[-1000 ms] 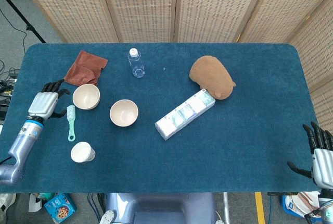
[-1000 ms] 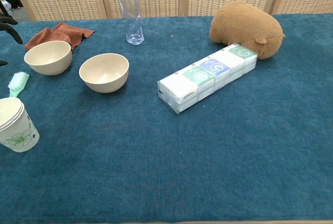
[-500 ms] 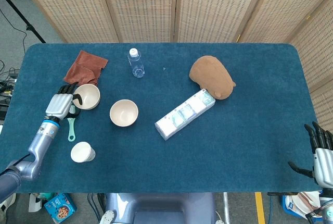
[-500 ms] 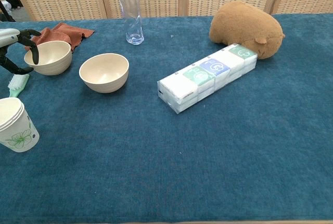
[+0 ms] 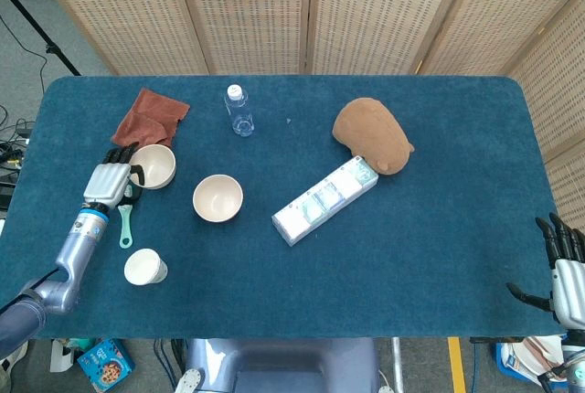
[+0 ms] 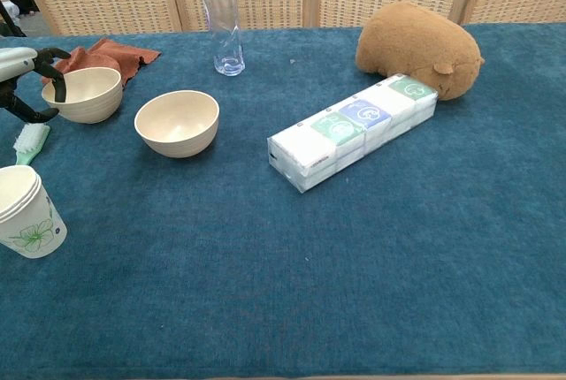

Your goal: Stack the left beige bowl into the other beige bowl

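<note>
The left beige bowl sits at the table's left side, below a brown cloth. My left hand is at its left rim, with fingers hooked over the edge and the thumb outside, pinching the rim. The other beige bowl stands upright and empty just to the right, apart from the first. My right hand hangs off the table's near right corner with its fingers spread, holding nothing.
A brown cloth, a water bottle, a brown plush toy and a long tissue pack lie on the blue table. A green brush and a paper cup are near my left forearm.
My left hand moved right from the table's edge to the left bowl and closed its fingers over the rim. The bowl has shifted slightly. The right hand barely moved.
</note>
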`<state>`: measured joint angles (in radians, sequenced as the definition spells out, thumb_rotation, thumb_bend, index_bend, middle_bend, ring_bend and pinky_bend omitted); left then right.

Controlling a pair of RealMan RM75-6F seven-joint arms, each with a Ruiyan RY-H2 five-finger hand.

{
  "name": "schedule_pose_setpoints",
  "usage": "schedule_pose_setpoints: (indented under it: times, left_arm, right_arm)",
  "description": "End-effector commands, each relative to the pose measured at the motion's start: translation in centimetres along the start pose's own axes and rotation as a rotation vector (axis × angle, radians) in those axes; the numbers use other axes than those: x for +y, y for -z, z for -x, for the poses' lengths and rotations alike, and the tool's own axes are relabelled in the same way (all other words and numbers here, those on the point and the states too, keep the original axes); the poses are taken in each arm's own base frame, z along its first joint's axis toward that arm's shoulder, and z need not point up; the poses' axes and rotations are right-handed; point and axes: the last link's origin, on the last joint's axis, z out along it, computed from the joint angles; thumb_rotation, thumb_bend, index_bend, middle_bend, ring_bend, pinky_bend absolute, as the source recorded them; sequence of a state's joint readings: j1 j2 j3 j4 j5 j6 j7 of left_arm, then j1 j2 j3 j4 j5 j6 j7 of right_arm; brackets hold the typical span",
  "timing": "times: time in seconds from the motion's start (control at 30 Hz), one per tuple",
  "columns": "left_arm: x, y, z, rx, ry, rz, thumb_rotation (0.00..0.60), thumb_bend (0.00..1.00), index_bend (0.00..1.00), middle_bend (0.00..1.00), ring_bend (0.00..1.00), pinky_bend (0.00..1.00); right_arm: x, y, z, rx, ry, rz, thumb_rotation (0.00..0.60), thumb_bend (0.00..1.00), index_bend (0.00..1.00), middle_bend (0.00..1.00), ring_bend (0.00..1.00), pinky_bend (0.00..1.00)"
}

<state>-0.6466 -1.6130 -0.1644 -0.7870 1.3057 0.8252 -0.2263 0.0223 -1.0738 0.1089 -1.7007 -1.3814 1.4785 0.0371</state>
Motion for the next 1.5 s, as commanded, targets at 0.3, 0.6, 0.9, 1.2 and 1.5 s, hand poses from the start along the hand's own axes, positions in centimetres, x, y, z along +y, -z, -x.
schedule_pose_setpoints:
  times: [0.3, 0.6, 0.9, 1.2, 1.5]
  left_arm:
    - [2.3, 2.8, -3.6, 0.128, -0.007, 0.147, 0.6, 0.47, 0.7, 0.0, 0.0, 0.0]
    - [8.0, 4.7, -4.0, 0.11, 0.001, 0.301, 0.6, 0.47, 0.7, 0.0, 0.0, 0.0]
    - [13.3, 5.0, -1.8, 0.028, -0.02, 0.364, 0.6, 0.47, 0.7, 0.0, 0.0, 0.0]
    - [14.2, 4.9, -0.3, 0.004, -0.035, 0.334, 0.6, 0.47, 0.7, 0.0, 0.0, 0.0]
    - [13.8, 4.8, 0.6, -0.001, -0.067, 0.294, 0.6, 0.47, 0.7, 0.0, 0.0, 0.0]
  right_arm:
    - [-0.1, 0.0, 0.0, 0.002, -0.003, -0.003, 0.6, 0.0, 0.0, 0.0, 0.0, 0.0]
    - [-0.1, 0.0, -0.2, 0.001, -0.006, 0.0, 0.6, 0.0, 0.0, 0.0, 0.0, 0.0]
    - [0.2, 0.0, -0.6, 0.007, -0.02, 0.01, 0.6, 0.0, 0.0, 0.0, 0.0, 0.0]
    - [0.3, -0.1, -0.8, 0.008, -0.027, 0.013, 0.6, 0.0, 0.0, 0.0, 0.0, 0.0]
    - [0.4, -0.1, -1.0, 0.011, -0.032, 0.015, 0.6, 0.0, 0.0, 0.0, 0.0, 0.0]
